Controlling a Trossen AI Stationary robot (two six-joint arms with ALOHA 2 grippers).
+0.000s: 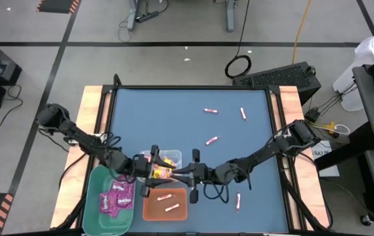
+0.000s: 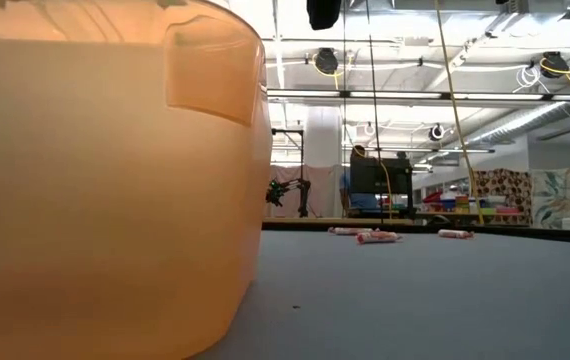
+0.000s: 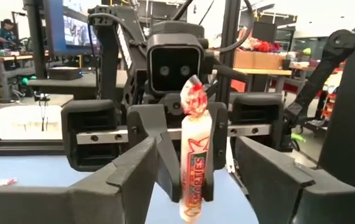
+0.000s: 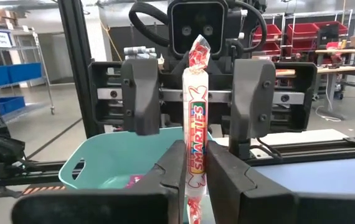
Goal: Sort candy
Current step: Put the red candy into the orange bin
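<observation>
A pink-and-white candy stick (image 4: 196,106) stands upright in the air with my right gripper (image 4: 195,163) shut on it, over the bins near the table's front edge. My left gripper (image 3: 196,155) faces it from the table's left, open. Its two fingers (image 4: 141,93) stand on either side of the stick without touching it. From above, the two grippers (image 1: 153,172) (image 1: 179,176) meet nose to nose. More candy sticks (image 1: 210,110) (image 1: 212,139) (image 1: 238,200) lie flat on the blue table. My right gripper pinches the stick's lower middle (image 4: 196,142) between its two fingers. The fingers come level from the table's right and lie across the stick. The stick stands upright and clear of everything, its twisted top end (image 3: 193,93) above the fingers and its lower end below them.
Below the grippers stand a green bin (image 1: 95,208) with magenta packets (image 1: 118,195), an orange bin (image 1: 149,211) with two sticks and a clear bin (image 1: 175,155) with yellow packets. In the low view the orange bin (image 2: 105,180) fills the left. The table's far half has free room.
</observation>
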